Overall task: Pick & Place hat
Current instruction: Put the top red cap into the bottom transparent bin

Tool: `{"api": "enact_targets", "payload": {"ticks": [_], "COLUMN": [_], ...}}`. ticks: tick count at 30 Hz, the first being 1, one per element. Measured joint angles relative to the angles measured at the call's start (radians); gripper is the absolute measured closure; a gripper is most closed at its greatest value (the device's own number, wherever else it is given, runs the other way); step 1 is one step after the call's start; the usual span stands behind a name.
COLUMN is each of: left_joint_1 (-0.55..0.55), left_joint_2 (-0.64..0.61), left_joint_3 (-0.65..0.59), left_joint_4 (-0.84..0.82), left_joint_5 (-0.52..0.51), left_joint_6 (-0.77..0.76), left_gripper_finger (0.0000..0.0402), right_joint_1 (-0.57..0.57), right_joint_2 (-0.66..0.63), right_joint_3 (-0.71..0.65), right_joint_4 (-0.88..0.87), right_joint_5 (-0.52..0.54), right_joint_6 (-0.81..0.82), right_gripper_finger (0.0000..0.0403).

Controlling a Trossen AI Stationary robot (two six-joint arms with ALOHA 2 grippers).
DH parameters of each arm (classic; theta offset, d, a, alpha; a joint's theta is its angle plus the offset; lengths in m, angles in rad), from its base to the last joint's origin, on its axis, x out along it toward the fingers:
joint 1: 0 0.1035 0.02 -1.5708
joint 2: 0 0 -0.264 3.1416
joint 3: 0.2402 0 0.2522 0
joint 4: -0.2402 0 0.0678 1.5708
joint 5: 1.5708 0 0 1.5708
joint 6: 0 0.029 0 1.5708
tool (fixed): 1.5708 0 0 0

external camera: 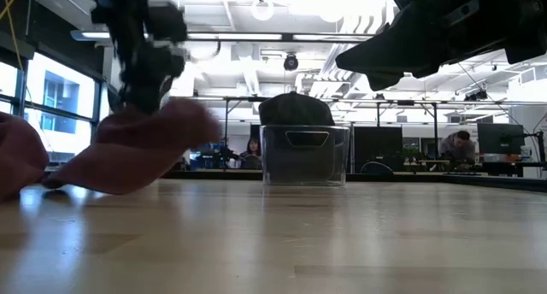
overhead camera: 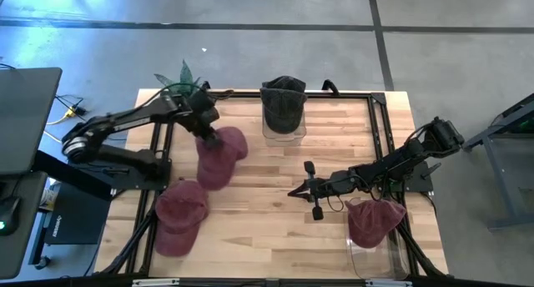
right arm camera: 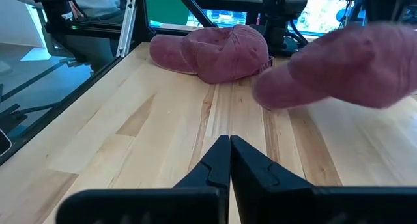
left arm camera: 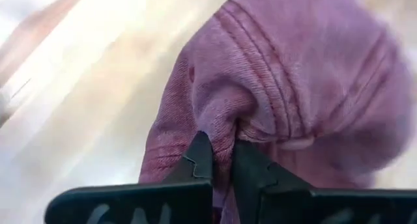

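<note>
Now left gripper (left arm camera: 221,162) pinched tight on maroon hat (left arm camera: 293,87), lifted

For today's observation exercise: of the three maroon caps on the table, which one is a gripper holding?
The maroon cap near the table's middle-left: the left gripper pinches its fabric. The cap at the front-left lies free, and the third rests on a clear container.

Right gripper (right arm camera: 229,160): two dark fingers pressed together, tips meeting, nothing between them, well above the pale wooden plank tabletop (right arm camera: 130,133). Ahead on the boards, a dusty-red cloth cap (right arm camera: 212,51) lies flat near the far edge. A second dusty-red cloth cap (right arm camera: 345,68), blurred, hangs nearer and beside it, a dark arm (right arm camera: 273,15) above it. Black metal frame rail (right arm camera: 71,87) runs along the table's side. A seated person (right arm camera: 98,2) shows beyond.
</note>
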Motion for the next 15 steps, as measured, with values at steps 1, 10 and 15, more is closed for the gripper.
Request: {"api": "enact_targets", "payload": {"ticks": [1, 10, 15], "left_joint_1": [-0.026, -0.290, -0.416], "left_joint_2": [-0.022, -0.103, -0.039], "left_joint_3": [0.014, 0.084, 0.084], "left_joint_4": [0.004, 0.155, 0.291], "left_joint_5": [0.023, 0.193, 0.170], "left_joint_6": [-0.016, -0.188, -0.250], "left_gripper_finger": [0.0391, 0.0390, 0.0390], "right_joint_1": [0.000, 0.000, 0.007], "right_joint_2": [0.000, 0.000, 0.000], "right_joint_3": [0.000, 0.000, 0.001], "right_joint_4": [0.000, 0.000, 0.046], "right_joint_5": [0.000, -0.027, -0.069], "right_joint_6": [0.000, 0.005, 0.002], "right_gripper_finger": [0.0400, 0.0393, 0.0377]}}
